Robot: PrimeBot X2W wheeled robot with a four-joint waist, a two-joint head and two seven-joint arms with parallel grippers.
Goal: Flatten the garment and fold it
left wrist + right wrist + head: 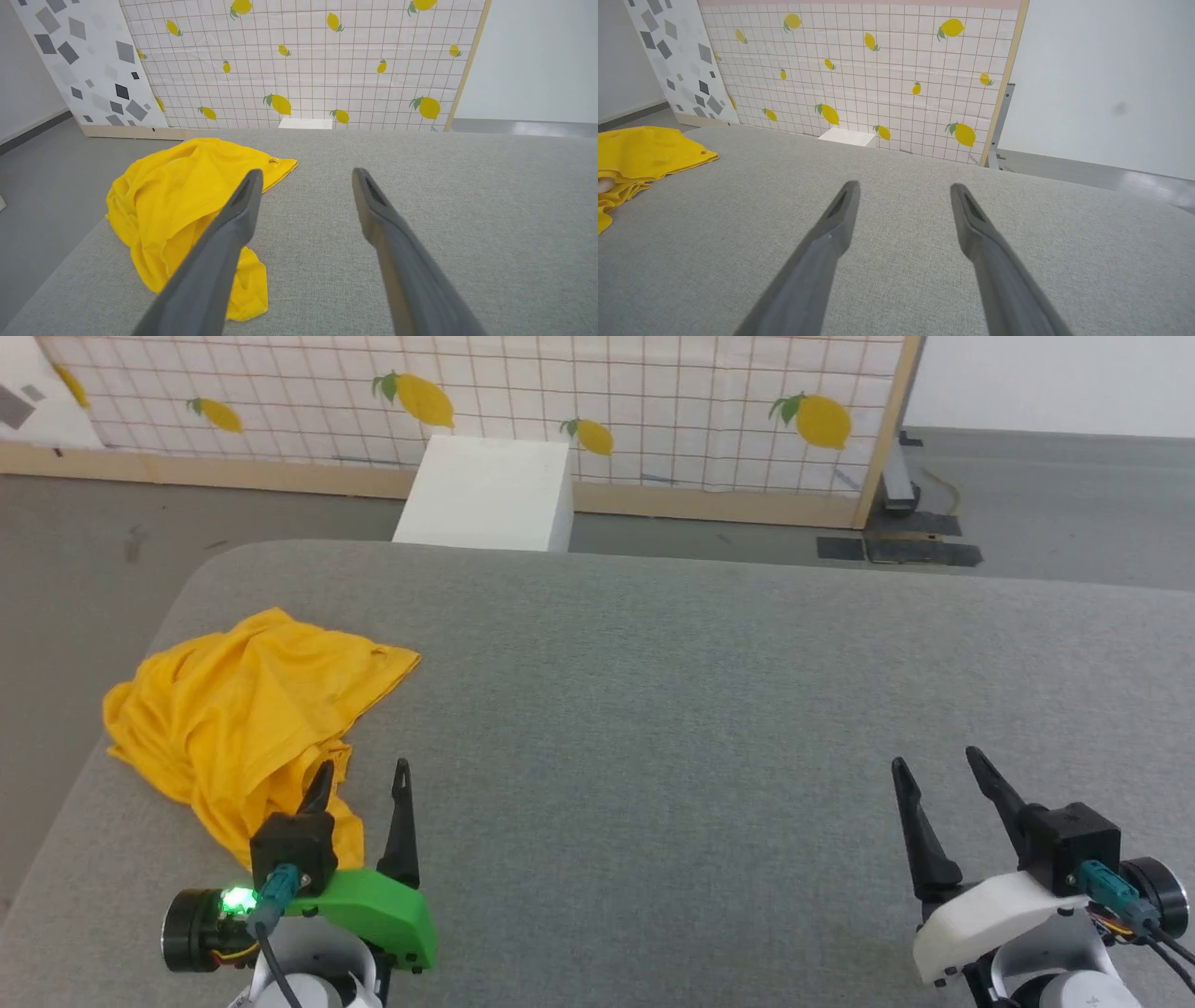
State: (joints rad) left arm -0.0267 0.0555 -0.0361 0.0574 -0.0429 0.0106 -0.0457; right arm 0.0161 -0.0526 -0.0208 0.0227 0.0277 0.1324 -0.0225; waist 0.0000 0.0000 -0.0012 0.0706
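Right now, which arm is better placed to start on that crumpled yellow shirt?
Probably the left: the left gripper hangs open right beside the garment, bunched at the left edge of the grey surface. The right gripper, also open, is far across it.

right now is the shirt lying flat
No, the shirt sits bunched in a rumpled heap near the left edge of the grey surface.

A grey fabric-covered surface (653, 709) bears the crumpled yellow garment (233, 709), which lies just ahead of the left gripper (364, 765), well apart from the right gripper (935, 758).
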